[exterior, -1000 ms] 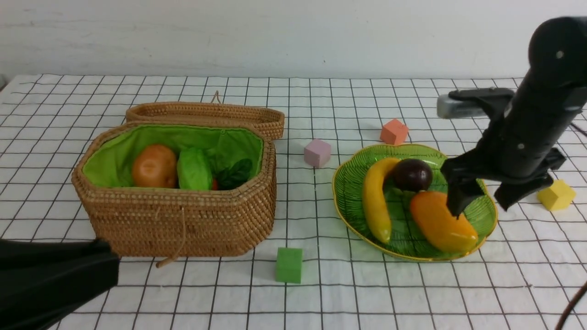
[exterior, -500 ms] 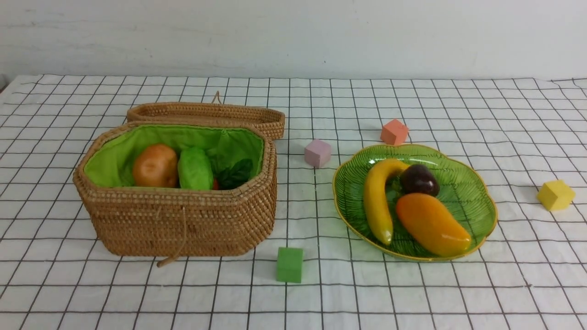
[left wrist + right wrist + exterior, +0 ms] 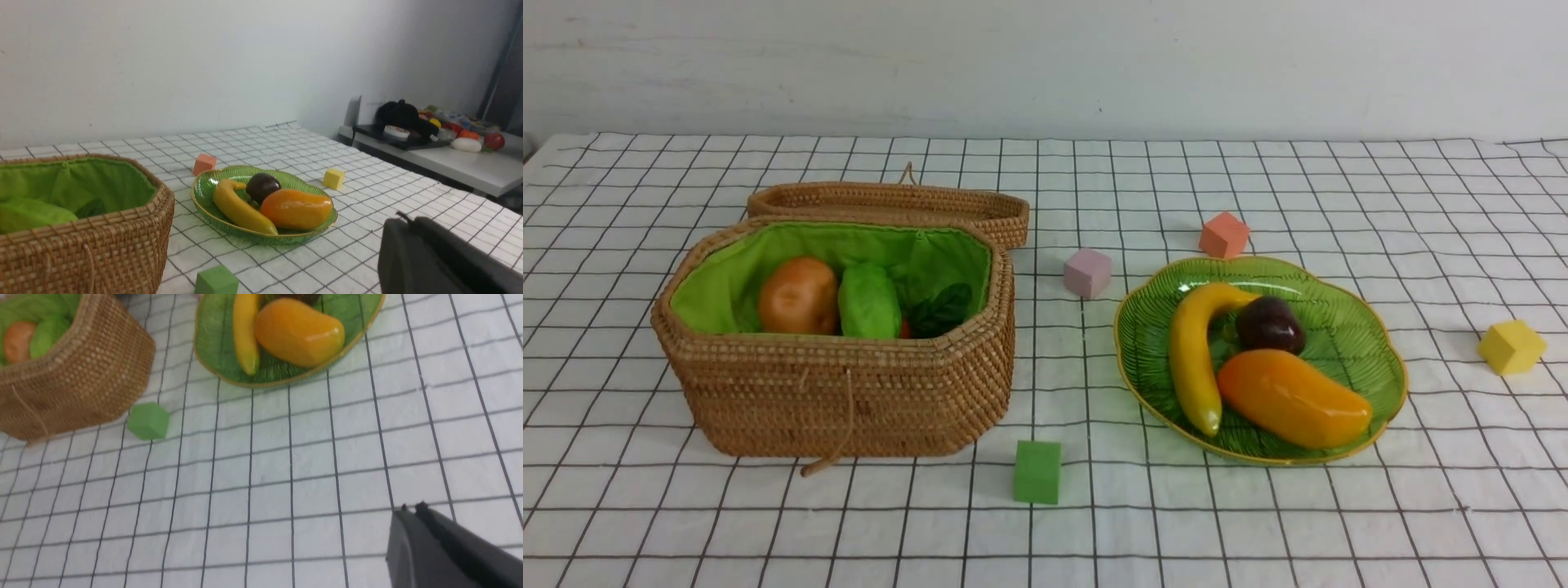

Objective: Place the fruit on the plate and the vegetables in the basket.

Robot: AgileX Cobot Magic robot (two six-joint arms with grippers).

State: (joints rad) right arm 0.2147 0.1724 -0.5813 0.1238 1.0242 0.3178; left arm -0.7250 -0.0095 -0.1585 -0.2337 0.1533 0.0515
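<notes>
Resting on the green plate (image 3: 1372,359) at the right of the checked tabletop (image 3: 1421,506) in the front view: banana (image 3: 1194,359), mango (image 3: 1293,398) and mangosteen (image 3: 1270,324). Banana curved, long axis running from the far side toward the camera, near tip just inside the plate's near rim. Mango lying crosswise, long axis running from the banana toward the plate's right rim, touching the banana's near half. Mangosteen tucked behind the mango, beside the banana's far end. Standing at the left, the open wicker basket (image 3: 849,392), lid (image 3: 890,204) flat behind it, holding the potato (image 3: 799,296), the light green vegetable (image 3: 869,300) upright beside it, and dark green pepper leaves (image 3: 943,309). Scattered around: green cube (image 3: 1037,471), pink cube (image 3: 1087,273), orange cube (image 3: 1223,234), yellow cube (image 3: 1512,347). No arm or end effector visible here.

Seen from the left wrist: plate (image 3: 204,192) just beyond the basket (image 3: 102,245), banana (image 3: 239,208) pointing obliquely toward the camera, mango (image 3: 296,209) lying across. Left end effector (image 3: 408,232) a dark shape at the picture's edge, held high over the tabletop, fingers apparently pressed together.

Seen from the right wrist: plate (image 3: 212,347) and basket (image 3: 81,384) ahead, green cube (image 3: 148,421) between. Right end effector (image 3: 410,508) above bare cloth, well apart from the plate, tips together, gripping nothing.
</notes>
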